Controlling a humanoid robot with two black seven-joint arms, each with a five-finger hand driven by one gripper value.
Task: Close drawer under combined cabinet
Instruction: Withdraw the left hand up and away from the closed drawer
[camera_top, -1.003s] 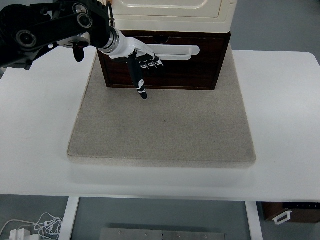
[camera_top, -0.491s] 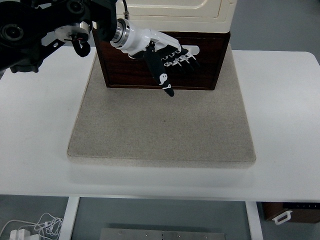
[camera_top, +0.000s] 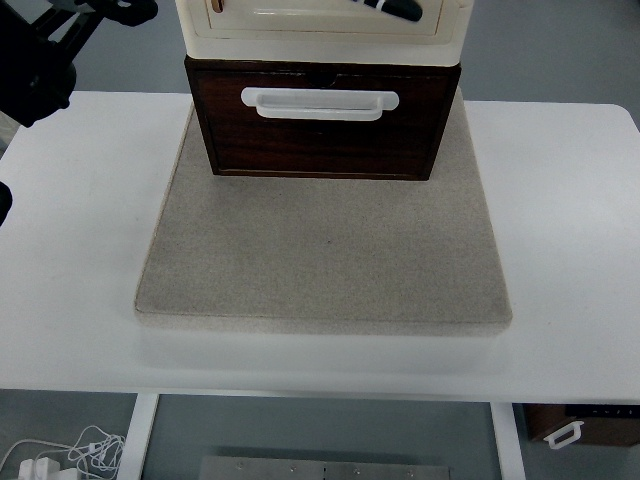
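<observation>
Top view looked steeply down on a white table with a smooth matte top; a square beige mat lay on it, coarse felt-like weave, thick edge along the near side; the cabinet stood at the far edge of the mat, upper part cream and glossy with rounded corners and a raised panel front; under it sat the drawer, dark brown wood with a reddish grain, flat rectangular front with a thin inset border; a long white handle, smooth plastic with rounded ends, ran across the upper part of the drawer front; the drawer front sat about flush with the cream body above it, so it looked fully pushed in, though the steep angle made that hard to judge; the left arm showed as black jointed parts at the top left corner, with another dark bit at the left edge; a black and white fingertip of the left hand showed at the very top edge over the cream cabinet front, above and well apart from the drawer handle, touching nothing on the drawer; too little of the hand showed to tell whether it was open or curled; white cables lay on the floor at bottom left, under the table frame.
</observation>
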